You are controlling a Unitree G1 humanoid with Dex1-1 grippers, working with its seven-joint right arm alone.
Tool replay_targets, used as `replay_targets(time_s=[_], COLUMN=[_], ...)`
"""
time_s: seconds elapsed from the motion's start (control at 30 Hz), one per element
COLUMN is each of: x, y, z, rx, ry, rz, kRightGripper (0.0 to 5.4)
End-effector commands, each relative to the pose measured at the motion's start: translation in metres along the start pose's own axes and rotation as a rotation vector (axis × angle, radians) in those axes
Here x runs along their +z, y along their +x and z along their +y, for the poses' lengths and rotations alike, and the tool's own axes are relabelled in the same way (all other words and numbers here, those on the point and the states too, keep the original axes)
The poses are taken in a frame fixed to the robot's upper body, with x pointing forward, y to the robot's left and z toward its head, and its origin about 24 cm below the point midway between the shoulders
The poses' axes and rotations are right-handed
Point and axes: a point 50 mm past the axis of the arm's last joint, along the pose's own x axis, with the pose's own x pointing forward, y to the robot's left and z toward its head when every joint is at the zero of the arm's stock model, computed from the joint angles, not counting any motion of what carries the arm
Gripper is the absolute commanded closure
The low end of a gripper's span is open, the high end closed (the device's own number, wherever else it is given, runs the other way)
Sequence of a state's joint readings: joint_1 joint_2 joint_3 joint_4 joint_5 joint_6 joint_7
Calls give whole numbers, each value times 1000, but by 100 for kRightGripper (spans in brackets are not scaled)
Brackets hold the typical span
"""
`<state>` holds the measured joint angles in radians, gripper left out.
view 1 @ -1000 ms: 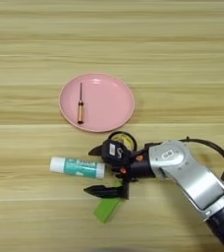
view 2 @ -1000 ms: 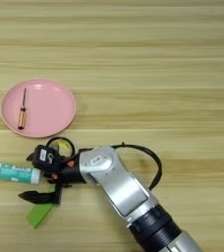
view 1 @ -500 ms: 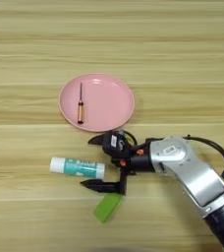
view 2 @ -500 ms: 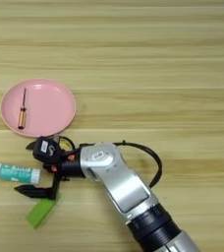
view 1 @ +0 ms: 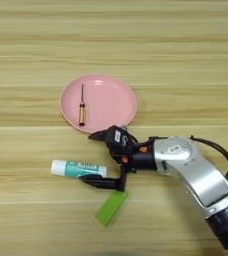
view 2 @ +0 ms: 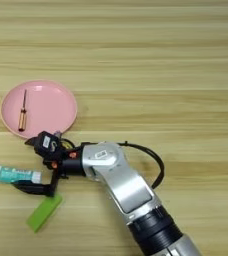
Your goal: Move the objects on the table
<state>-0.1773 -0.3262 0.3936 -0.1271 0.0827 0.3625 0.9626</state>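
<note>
Two black fingers spread wide beside the tube's right end.

The right gripper [view 1: 93, 159] stands open, one finger at the round pink plate [view 1: 108, 102] rim, the other just below the white tube with teal label [view 1: 78, 169]; its print is unreadable. A small orange-handled screwdriver [view 1: 81, 106] lies on the plate. The green rectangular block [view 1: 111, 207] lies on the table [view 1: 186, 60] below.

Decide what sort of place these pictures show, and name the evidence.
Probably a robot test bench: a bare wooden table with unrelated props, a pink plate holding a small screwdriver, a white tube, and a robot gripper.
</note>
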Motion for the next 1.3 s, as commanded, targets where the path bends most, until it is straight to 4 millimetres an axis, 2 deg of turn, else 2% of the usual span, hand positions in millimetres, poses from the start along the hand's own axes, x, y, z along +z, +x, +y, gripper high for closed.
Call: replay_targets(time_s=[0.03,0.73,1.3], x=[30,44,57], y=[-5,-7,-8], z=[-10,-18,-32], rx=[-57,-117,-221], ry=[-89,-60,-16], rz=[-105,-214,-304], kRightGripper=[6,6,6])
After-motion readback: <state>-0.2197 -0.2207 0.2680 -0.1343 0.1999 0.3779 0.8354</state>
